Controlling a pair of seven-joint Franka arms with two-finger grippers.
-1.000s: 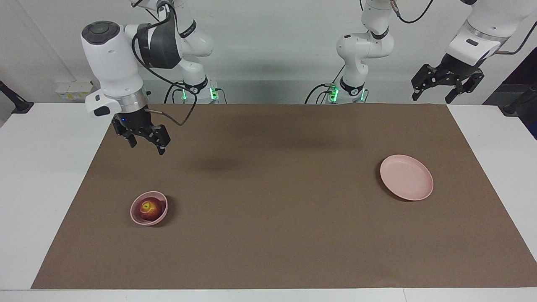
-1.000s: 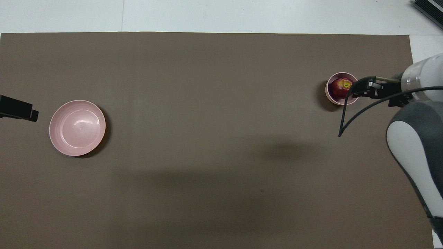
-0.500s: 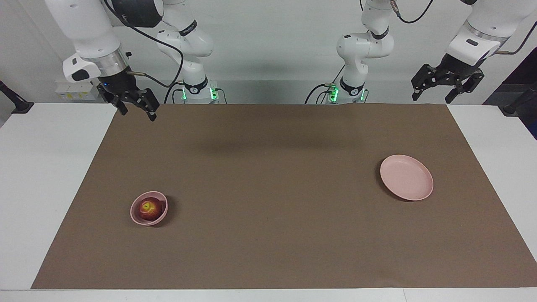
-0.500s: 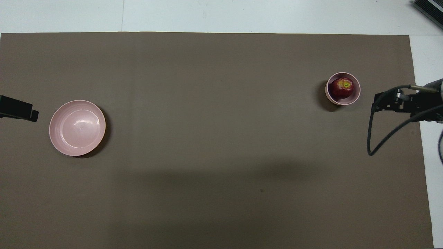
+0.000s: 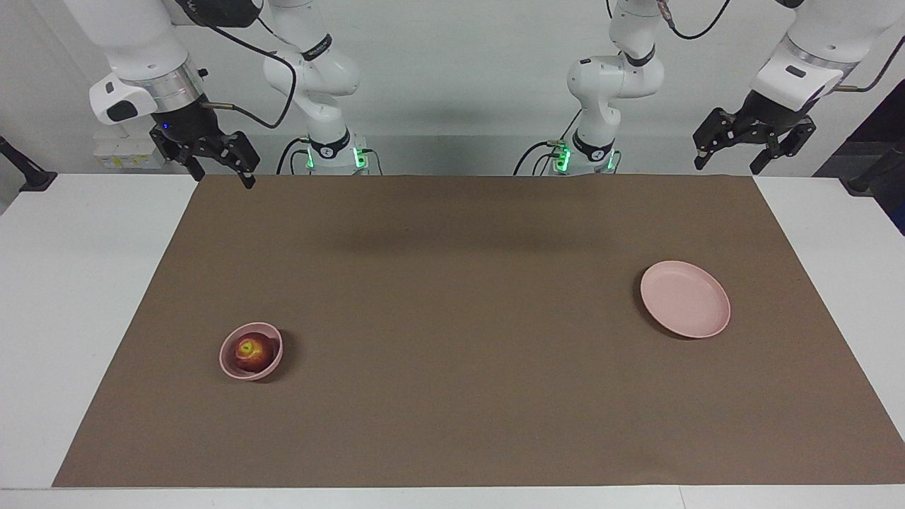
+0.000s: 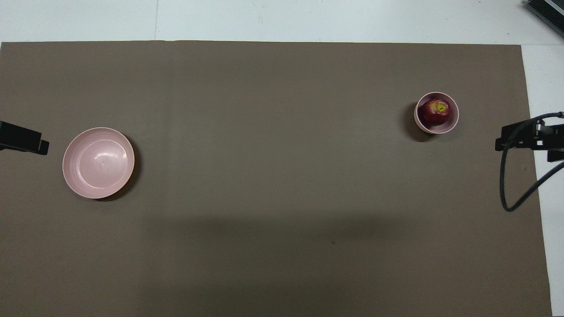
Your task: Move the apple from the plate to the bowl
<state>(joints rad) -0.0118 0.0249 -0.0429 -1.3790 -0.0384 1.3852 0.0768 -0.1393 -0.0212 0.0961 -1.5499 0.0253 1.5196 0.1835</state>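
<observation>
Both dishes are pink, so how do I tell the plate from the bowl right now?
The plate is flat, shallow and wider; the bowl is deeper and narrower. The plate is empty, while the bowl holds the apple. The plate sits toward the left arm's end of the table and nearer to the robots; the bowl sits toward the right arm's end. Both are round, pale pink and rest on the brown mat.

left claw [image 5: 732,159] raised, open; right claw [image 5: 218,170] raised, open
</observation>
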